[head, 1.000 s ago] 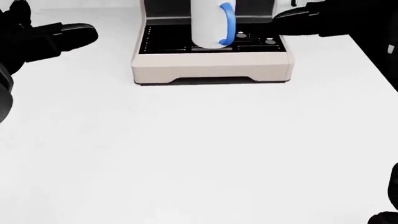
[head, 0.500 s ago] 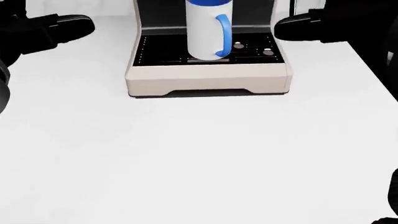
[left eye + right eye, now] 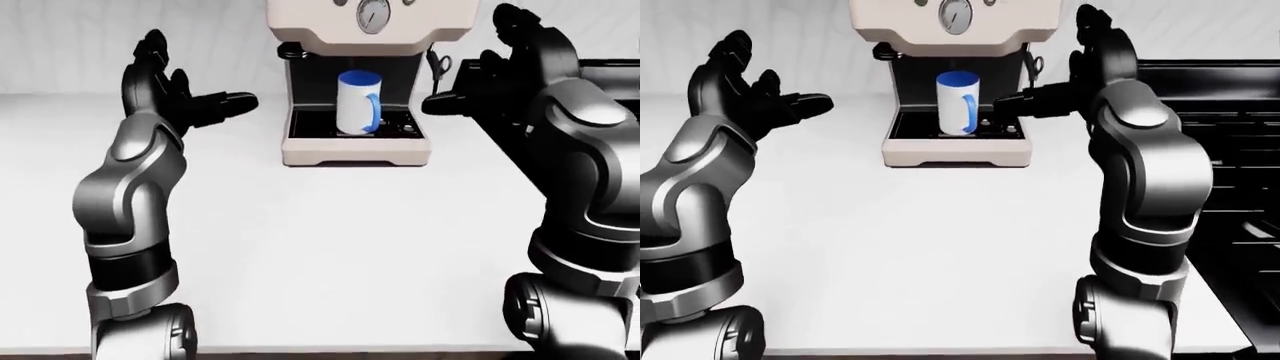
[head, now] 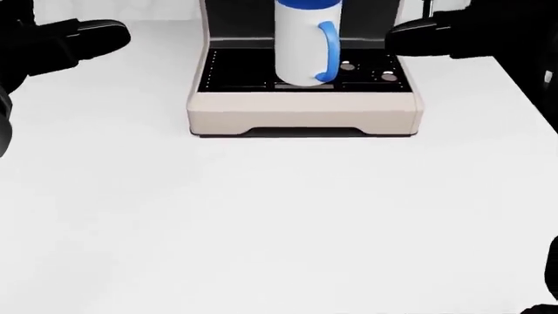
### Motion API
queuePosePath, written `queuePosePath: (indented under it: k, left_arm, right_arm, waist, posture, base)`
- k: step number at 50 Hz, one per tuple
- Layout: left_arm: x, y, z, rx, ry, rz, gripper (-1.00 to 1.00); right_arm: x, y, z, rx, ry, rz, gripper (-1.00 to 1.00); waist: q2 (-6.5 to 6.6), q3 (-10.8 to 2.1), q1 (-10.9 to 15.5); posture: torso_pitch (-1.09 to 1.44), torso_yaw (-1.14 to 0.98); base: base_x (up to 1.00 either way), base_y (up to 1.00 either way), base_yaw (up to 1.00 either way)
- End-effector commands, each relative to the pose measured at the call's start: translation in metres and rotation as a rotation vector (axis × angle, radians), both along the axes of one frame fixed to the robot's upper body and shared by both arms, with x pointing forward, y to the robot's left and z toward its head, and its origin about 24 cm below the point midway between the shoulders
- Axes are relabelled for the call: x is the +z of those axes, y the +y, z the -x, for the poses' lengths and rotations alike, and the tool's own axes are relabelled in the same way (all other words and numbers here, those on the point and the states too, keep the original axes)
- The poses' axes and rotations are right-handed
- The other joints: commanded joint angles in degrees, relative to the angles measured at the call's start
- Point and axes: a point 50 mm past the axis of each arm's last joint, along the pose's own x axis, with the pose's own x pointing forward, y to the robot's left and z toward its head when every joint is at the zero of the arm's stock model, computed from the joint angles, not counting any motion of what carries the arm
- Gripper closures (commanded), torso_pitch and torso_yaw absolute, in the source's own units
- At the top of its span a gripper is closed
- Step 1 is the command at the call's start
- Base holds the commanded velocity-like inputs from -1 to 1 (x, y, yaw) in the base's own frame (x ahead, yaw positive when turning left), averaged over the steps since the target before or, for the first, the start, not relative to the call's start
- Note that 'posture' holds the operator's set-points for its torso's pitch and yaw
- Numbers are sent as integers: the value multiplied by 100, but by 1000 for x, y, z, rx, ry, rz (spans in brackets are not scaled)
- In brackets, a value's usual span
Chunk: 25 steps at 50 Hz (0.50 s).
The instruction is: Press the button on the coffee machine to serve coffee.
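A cream coffee machine (image 3: pixel 356 146) stands at the top middle of the white counter, with a round gauge (image 3: pixel 373 13) on its upper panel. A white mug with a blue handle (image 3: pixel 358 112) sits on its black drip tray. My left hand (image 3: pixel 190 101) is raised well to the left of the machine, open, holding nothing. My right hand (image 3: pixel 1065 67) is up beside the machine's right side, open, one finger pointing left toward the mug level. No button press is visible; the hand stands apart from the machine.
The white counter (image 4: pixel 279 222) spreads below the machine. A black stove (image 3: pixel 1230 142) borders the counter on the right. A light wall runs behind the machine.
The head view has shifted slightly, so the machine and mug sit a little lower and to the right. Both hands hold about the same raised, open pose.
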Motion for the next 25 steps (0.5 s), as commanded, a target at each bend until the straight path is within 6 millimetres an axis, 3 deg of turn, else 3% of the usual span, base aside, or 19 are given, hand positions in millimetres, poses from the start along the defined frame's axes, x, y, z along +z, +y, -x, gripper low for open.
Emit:
queuePosePath:
  k: [1, 4, 7, 10, 12, 14, 19, 25]
  left_arm:
    - [25, -9, 5, -36, -109, -13, -100]
    - [23, -9, 5, -36, -109, -13, -100]
    - [23, -9, 5, -36, -109, -13, -100]
    - [23, -10, 4, -39, -107, -16, -100]
    - [25, -11, 4, -41, -106, -17, -100]
    - [25, -11, 4, -41, -106, -17, -100]
    - [24, -13, 3, -47, -106, -17, -100]
    - [23, -12, 4, -43, -105, -15, -100]
  right_arm:
    - [20, -7, 8, -37, -100, 4, -100]
    - [19, -8, 8, -38, -98, 2, -100]
    - [18, -9, 8, -41, -96, 2, -100]
    - [18, -9, 8, -43, -96, 1, -100]
    - [17, -10, 7, -47, -95, 3, -100]
    - [17, -11, 7, -47, -95, 3, -100]
    - [15, -12, 6, -53, -89, -1, -100]
    - [16, -11, 6, -50, -89, -2, -100]
  waist:
    - [93, -219, -34]
    - [-11, -272, -34]
    - [-156, -199, -26]
    - [-376, -123, -9]
    - [-617, -125, 64]
    - [-507, -77, 91]
    - [-295, -120, 10]
    - [-254, -137, -52]
  posture:
    - [0, 0]
    - [0, 0]
    - [0, 0]
    - [0, 0]
    - [0, 0]
    - [0, 0]
    - [0, 0]
    - [0, 0]
  base:
    - [14, 0, 0]
    - [14, 0, 0]
    - [13, 0, 0]
    - [11, 0, 0]
    - [1, 0, 0]
    - [0, 0, 0]
    - [0, 0, 0]
    - [0, 0, 0]
